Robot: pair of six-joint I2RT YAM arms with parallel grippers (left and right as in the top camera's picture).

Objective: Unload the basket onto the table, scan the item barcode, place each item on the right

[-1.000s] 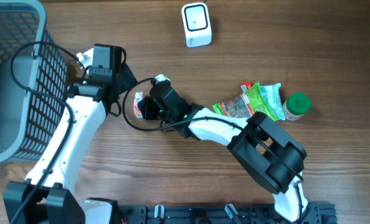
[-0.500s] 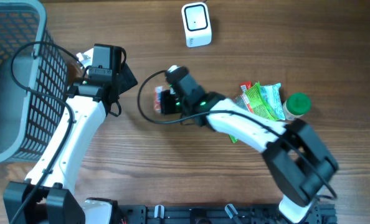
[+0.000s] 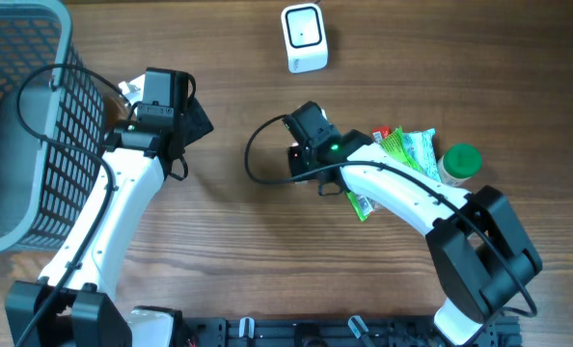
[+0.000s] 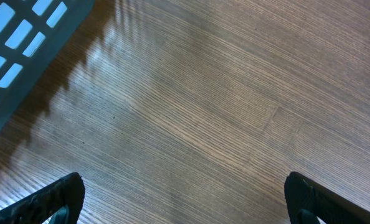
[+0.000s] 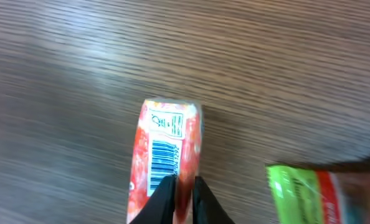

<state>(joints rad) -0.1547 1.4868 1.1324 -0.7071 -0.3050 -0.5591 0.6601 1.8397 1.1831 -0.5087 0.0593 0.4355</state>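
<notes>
The right gripper [image 5: 179, 194] pinches a red packet [image 5: 172, 124] near the middle of the brown wooden table [image 3: 229, 241]. Its black barcode [image 5: 164, 158] faces the wrist camera; the small print is too blurry to read. Green snack packets [image 3: 407, 154] and a green-capped bottle [image 3: 460, 162] lie toward the right edge. The left gripper [image 4: 182, 202] has its fingers spread wide beside the grey basket [image 3: 16, 125] at the left edge. A white scanner [image 3: 303, 37] sits by the far edge.
</notes>
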